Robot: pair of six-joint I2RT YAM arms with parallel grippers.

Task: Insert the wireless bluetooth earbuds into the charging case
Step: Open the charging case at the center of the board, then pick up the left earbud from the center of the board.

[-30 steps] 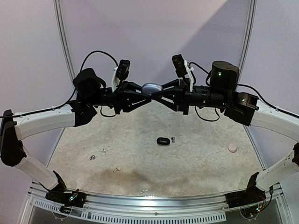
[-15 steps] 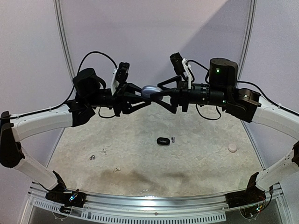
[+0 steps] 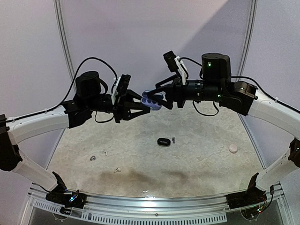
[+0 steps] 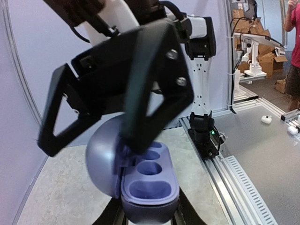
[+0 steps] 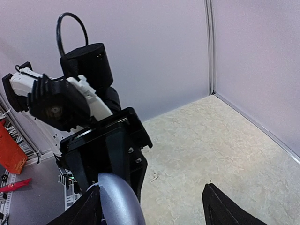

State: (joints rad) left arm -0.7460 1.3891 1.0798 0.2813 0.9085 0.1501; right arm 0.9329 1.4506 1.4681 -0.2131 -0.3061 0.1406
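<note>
The lilac-blue charging case (image 3: 152, 101) hangs in the air above the table's far middle, lid swung open and empty sockets showing. My left gripper (image 3: 148, 102) is shut on its base; in the left wrist view the case (image 4: 150, 187) sits between my left gripper's (image 4: 150, 214) fingers, with the lid (image 4: 101, 159) standing to the left. My right gripper (image 3: 162, 97) is open at the lid; in the right wrist view the lid (image 5: 119, 199) lies against one finger of the right gripper (image 5: 154, 211). Tiny earbuds lie on the table: a silvery one (image 3: 93, 158), white ones (image 3: 117, 170) (image 3: 104, 152).
A black oval item (image 3: 163, 141) lies mid-table with a small grey piece (image 3: 173, 139) beside it. A white round object (image 3: 233, 148) sits at the right. Purple walls close the back and sides; a metal rail (image 3: 150, 202) runs along the near edge.
The right gripper has opened and let go of the case. The lid, shut a second ago, now stands open. The left arm has come down a little with the case.
</note>
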